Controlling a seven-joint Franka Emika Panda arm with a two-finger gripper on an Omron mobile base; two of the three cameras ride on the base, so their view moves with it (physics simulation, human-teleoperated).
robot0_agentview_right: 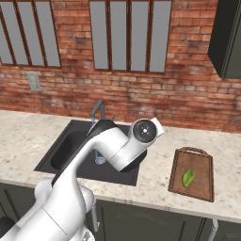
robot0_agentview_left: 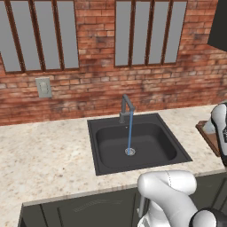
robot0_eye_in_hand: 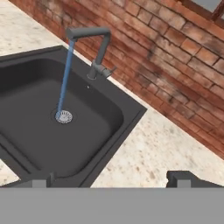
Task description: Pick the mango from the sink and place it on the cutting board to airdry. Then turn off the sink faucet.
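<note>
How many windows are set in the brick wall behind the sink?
2: a left window above the wall outlet, and a right window above the sink faucet. More may lie beyond the frame.

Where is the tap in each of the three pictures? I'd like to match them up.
Left base view: the faucet stands at the middle, behind the sink.
Right base view: it is left of centre, just above the white arm.
Hand view: it is at upper left, spout pointing left.
Shared landmark: the blue water stream falling on the silver drain.
</note>
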